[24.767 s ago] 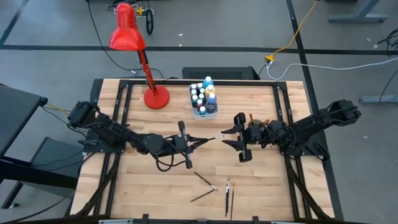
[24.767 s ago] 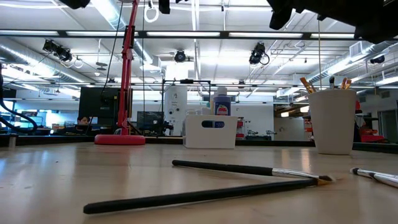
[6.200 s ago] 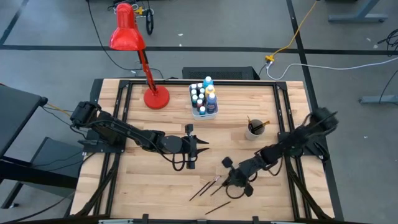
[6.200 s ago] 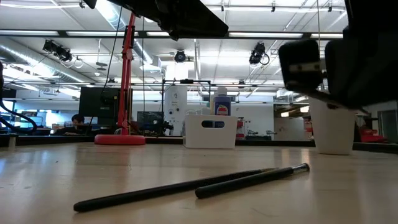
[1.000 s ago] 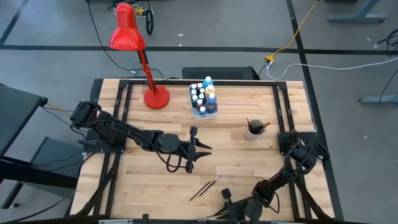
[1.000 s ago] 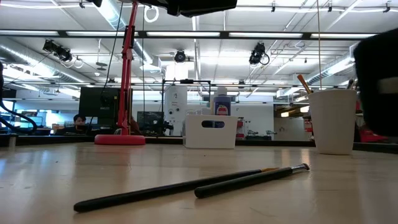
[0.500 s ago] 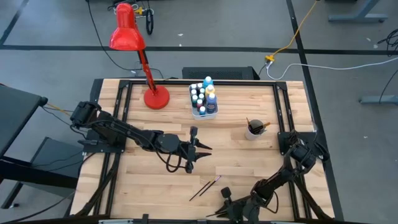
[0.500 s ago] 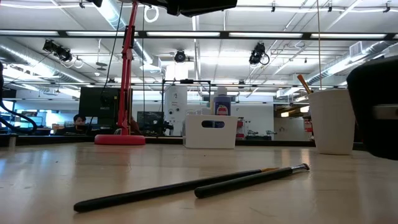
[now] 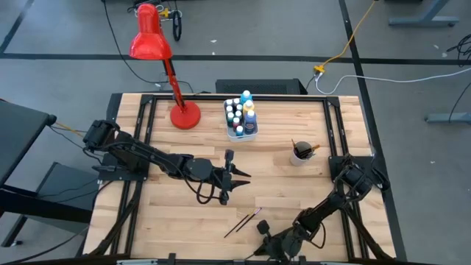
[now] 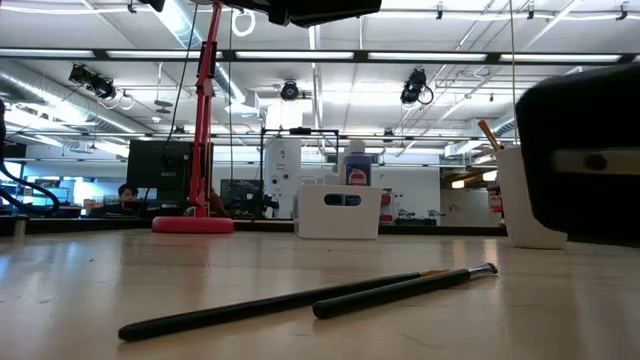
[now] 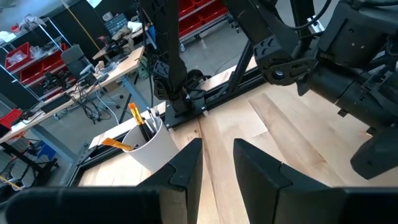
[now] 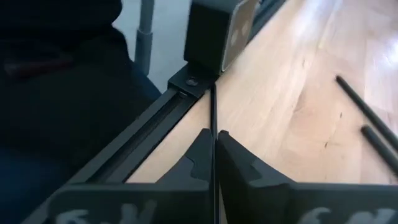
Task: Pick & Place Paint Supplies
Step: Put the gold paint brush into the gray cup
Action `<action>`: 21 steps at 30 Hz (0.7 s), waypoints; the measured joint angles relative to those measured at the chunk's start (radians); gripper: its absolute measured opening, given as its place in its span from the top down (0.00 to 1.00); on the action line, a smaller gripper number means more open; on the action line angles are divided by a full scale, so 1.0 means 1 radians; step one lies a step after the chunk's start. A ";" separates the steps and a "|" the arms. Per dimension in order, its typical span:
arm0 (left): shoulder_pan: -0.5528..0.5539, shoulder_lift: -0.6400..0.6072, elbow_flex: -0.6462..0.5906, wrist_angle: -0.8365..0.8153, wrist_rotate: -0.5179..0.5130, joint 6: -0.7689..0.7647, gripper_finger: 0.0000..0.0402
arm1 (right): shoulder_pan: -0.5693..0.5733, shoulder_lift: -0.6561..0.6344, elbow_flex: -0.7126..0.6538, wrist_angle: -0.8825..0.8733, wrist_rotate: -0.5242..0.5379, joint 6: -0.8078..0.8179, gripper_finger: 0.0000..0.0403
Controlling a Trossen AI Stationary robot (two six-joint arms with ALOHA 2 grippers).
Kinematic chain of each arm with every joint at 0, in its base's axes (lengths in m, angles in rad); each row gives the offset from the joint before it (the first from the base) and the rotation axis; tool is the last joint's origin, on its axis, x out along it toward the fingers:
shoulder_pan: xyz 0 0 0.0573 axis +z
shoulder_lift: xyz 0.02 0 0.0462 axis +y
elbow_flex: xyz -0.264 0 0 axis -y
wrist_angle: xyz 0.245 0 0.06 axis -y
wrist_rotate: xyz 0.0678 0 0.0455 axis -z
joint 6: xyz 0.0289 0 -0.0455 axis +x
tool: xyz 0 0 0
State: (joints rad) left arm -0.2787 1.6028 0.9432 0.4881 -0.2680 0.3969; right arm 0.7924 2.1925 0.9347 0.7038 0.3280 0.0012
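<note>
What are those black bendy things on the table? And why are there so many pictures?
They are two robot arms with jaws for grabbing. One picture looks down from above, one peeks across the table, two come from wrist cameras. On the table: two paintbrushes, a white cup of brushes, a tub of paint bottles, a red lamp. On the right arm, at the front edge, the jaws seem pinched on a thin paintbrush. On the left arm the jaws are open and empty.

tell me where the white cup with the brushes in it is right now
In the high view the white cup stands on the table's right side, right of the tub of paint bottles and just inside the right arm's base frame.
</note>
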 joint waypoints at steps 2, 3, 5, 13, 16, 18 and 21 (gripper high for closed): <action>0.000 0.000 0.000 0.000 0.000 -0.001 0.75 | -0.007 0.000 -0.008 0.012 -0.018 -0.039 0.98; 0.000 0.000 0.000 0.000 0.000 -0.004 0.75 | -0.008 0.000 -0.009 0.013 -0.016 -0.045 0.97; 0.000 0.000 0.000 0.000 0.000 -0.019 0.75 | -0.011 -0.003 -0.010 0.019 -0.016 -0.070 0.97; 0.000 0.000 0.000 0.000 0.000 -0.052 0.75 | -0.020 -0.135 -0.013 -0.268 0.024 -0.195 0.99; 0.000 0.000 0.000 0.000 0.001 -0.078 0.75 | -0.022 -0.218 -0.021 -0.435 0.094 -0.266 0.99; 0.000 0.000 0.000 -0.002 0.003 -0.105 0.75 | -0.023 -0.282 -0.024 -0.571 0.172 -0.320 0.99; 0.000 0.000 0.000 -0.004 0.002 -0.130 0.75 | -0.024 -0.387 -0.021 -0.723 0.297 -0.379 0.99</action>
State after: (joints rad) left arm -0.2787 1.6028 0.9432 0.4844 -0.2656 0.2670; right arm 0.7685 1.8058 0.9139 -0.0188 0.6247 -0.3780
